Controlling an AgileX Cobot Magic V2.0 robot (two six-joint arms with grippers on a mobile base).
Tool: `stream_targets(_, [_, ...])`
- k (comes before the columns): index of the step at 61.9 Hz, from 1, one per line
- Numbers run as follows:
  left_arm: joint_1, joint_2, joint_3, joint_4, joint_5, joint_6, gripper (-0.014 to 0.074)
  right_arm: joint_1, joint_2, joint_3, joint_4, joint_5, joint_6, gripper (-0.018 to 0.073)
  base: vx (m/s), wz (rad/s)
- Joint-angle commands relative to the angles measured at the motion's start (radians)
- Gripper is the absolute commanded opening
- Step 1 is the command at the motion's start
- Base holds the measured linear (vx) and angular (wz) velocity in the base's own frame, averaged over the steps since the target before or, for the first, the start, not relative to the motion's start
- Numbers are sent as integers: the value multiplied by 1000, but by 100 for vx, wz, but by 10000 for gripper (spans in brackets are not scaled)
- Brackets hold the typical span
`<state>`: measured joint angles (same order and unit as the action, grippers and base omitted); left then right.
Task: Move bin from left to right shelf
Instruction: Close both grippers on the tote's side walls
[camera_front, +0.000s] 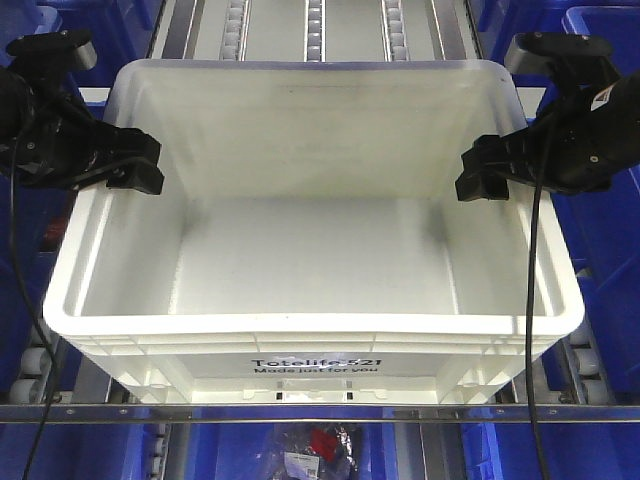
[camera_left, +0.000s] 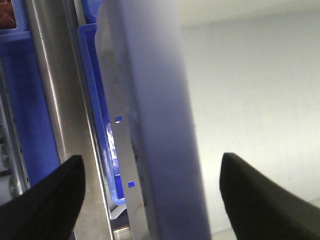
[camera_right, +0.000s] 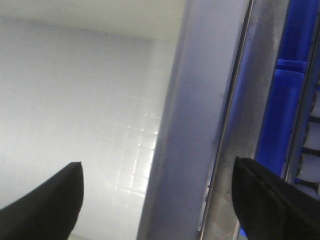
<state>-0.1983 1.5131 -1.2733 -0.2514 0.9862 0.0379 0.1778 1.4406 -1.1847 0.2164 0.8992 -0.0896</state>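
The bin (camera_front: 310, 250), a large white tote with black "Totelife 521" print on its near side, sits empty on a roller shelf. My left gripper (camera_front: 135, 168) hangs over the bin's left wall. In the left wrist view the gripper (camera_left: 152, 197) is open, one finger outside and one inside the white rim (camera_left: 155, 125), touching neither side. My right gripper (camera_front: 480, 178) is over the right wall. In the right wrist view it (camera_right: 159, 202) is also open and straddles the rim (camera_right: 200, 120) with gaps on both sides.
Blue plastic bins (camera_front: 605, 200) flank the tote on both sides, with another (camera_front: 30, 230) at the left. Metal shelf rails (camera_left: 50, 100) run close along the tote's walls. Roller tracks (camera_front: 315, 25) extend behind it. A steel front bar (camera_front: 320, 412) crosses below, with bagged items (camera_front: 318, 448) underneath.
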Motion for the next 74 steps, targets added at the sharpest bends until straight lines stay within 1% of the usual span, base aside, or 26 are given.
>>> stream_targets(1, [-4, -33, -32, -19, -34, -5, 533, -5, -25, -33, -8, -32, -2, 583, 0, 0])
stream_targets(23, [-4, -33, -32, -19, -18, -5, 533, -5, 10, -33, -21, -22, -3, 583, 0, 0])
stream_targets(41, [-5, -33, -32, -19, -15, -5, 533, -5, 9, -33, 28, -25, -3, 583, 0, 0])
stream_targets(50, [-4, -33, -32, -20, -15, -5, 528, -5, 9, -33, 28, -25, -3, 581, 0, 0])
stream_targets(54, [-5, -33, -32, -20, -15, -5, 511, -5, 9, -33, 27, -25, -3, 567, 0, 0])
stream_targets(60, [-5, -33, -32, -20, -15, 2, 447, -5, 9, -33, 26, -25, -3, 510, 0, 0])
stream_targets(64, [-5, -33, -32, -20, -15, 12, 356, -5, 9, -33, 26, -25, -3, 435, 0, 0])
stream_targets(69, [-5, -33, -32, -32, -15, 29, 202, -5, 9, -33, 26, -25, -5, 302, 0, 0])
stream_targets(70, [-5, -33, -32, -35, -15, 30, 155, -5, 9, -33, 26, -25, -8, 261, 0, 0])
stream_targets(73, [-5, -33, -32, -48, -16, 37, 62, -5, 9, -33, 26, -25, -17, 176, 0, 0])
stream_targets(74, [-5, -33, -32, -52, -17, 40, 31, -5, 9, -33, 26, -25, -22, 132, 0, 0])
